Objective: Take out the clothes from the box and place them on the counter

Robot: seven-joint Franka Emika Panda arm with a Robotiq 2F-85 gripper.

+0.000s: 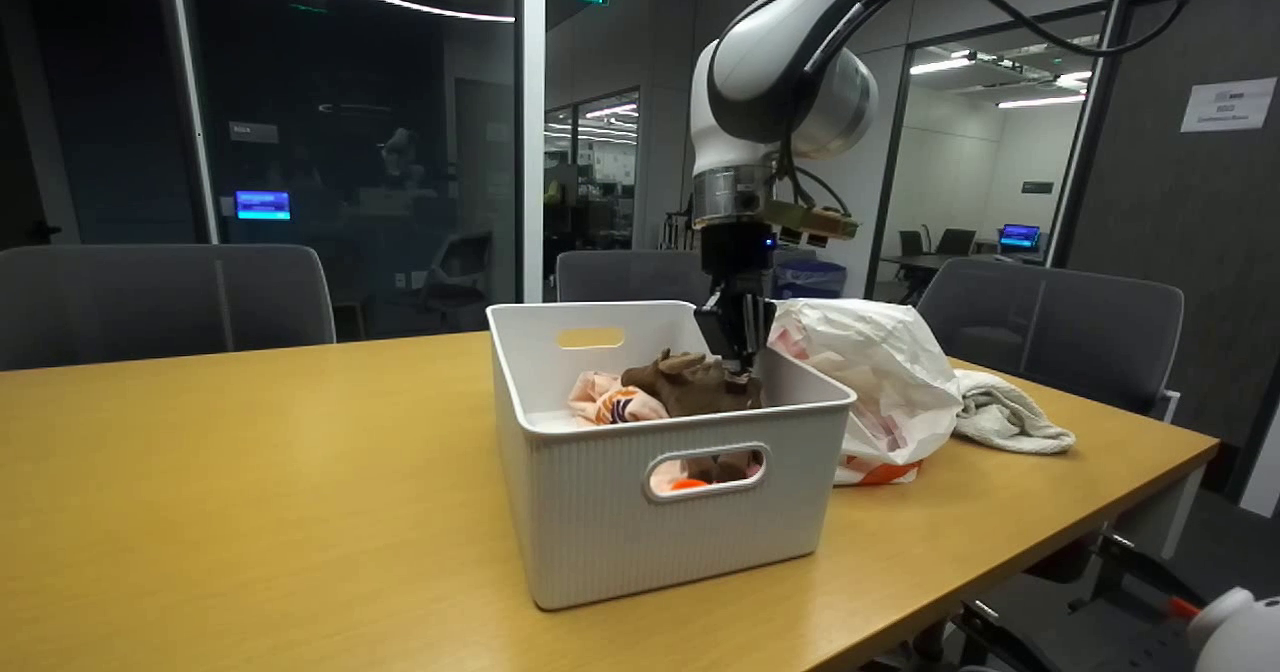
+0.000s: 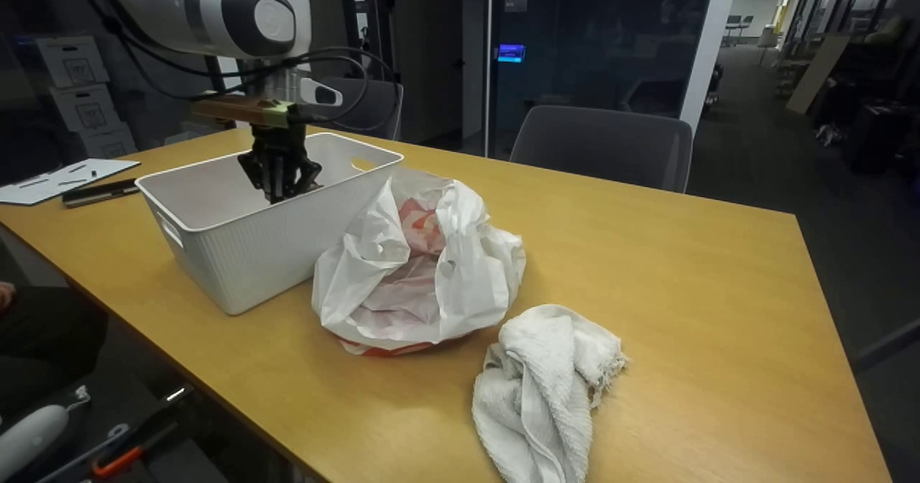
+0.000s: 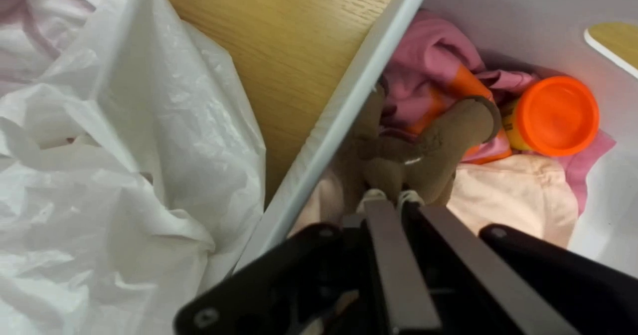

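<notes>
The white ribbed box [image 1: 600, 522] stands on the yellow wooden table [image 1: 250, 492]; it also shows in an exterior view [image 2: 251, 260] and in the wrist view [image 3: 344, 105]. Inside lie a brown soft item [image 1: 680, 387], a peach cloth [image 1: 605, 402] with a print, and, in the wrist view, a pink and orange cloth [image 3: 438, 51]. My gripper [image 1: 738, 370] points down into the box near its long wall. In the wrist view its fingertips [image 3: 391, 198] are close together with brown material [image 3: 433, 145] pinched between them. The brown item's lower part is hidden.
A tub with an orange lid [image 3: 558, 115] sits in the box. A crumpled white plastic bag [image 2: 424, 267] stands against the box's long side. A white towel [image 2: 546, 389] lies beyond the bag. A white sheet [image 2: 65, 180] lies at the table's far edge. Chairs surround the table.
</notes>
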